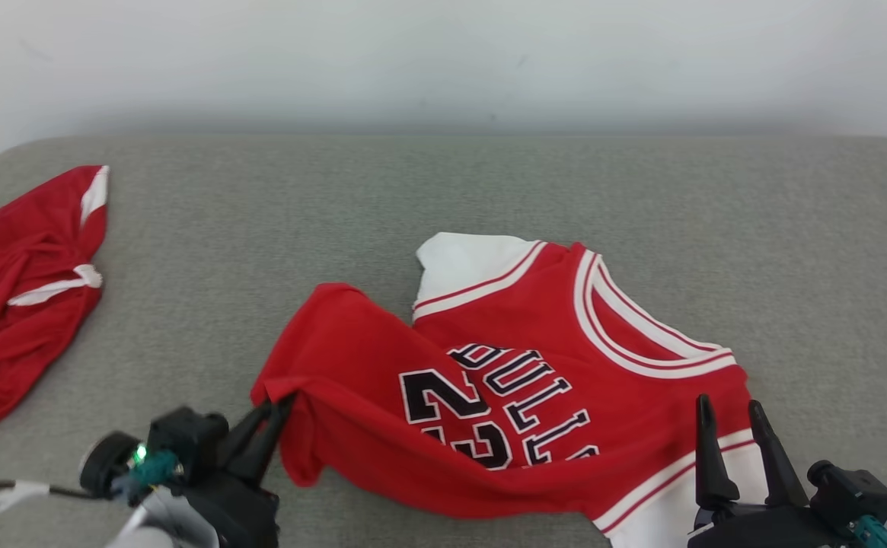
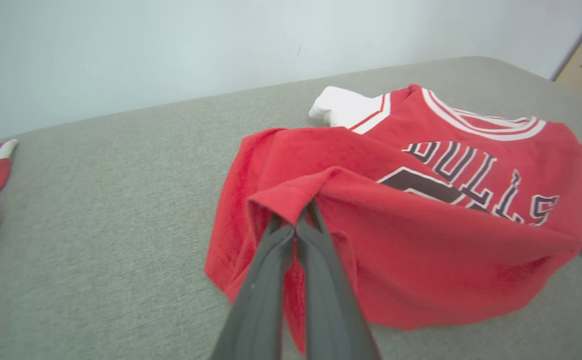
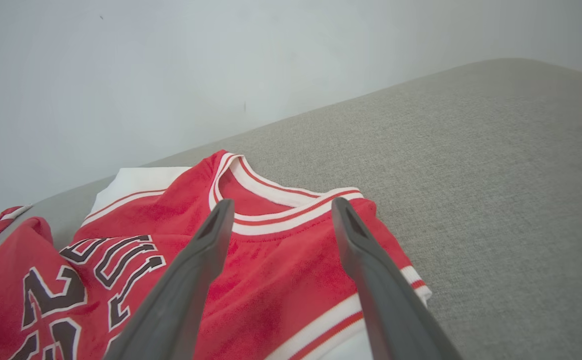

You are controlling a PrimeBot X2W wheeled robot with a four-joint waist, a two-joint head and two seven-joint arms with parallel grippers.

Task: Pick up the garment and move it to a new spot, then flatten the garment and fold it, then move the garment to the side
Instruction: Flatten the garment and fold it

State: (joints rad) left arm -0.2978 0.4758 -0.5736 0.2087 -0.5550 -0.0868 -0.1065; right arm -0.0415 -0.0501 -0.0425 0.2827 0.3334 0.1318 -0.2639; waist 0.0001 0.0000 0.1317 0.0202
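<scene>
Grey worktop [image 1: 489, 183] lies ahead of you: your left claw [image 1: 279, 407] is clamped on the red jersey [image 1: 534, 335] at a hem corner; your right claw [image 1: 729, 407] hovers wide over its white-trimmed sleeve.

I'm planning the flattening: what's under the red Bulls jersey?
The grey fabric surface shows around the Bulls jersey, so it lies on that. The left pincer pinches one raised corner. Anything beneath the middle is covered.
</scene>
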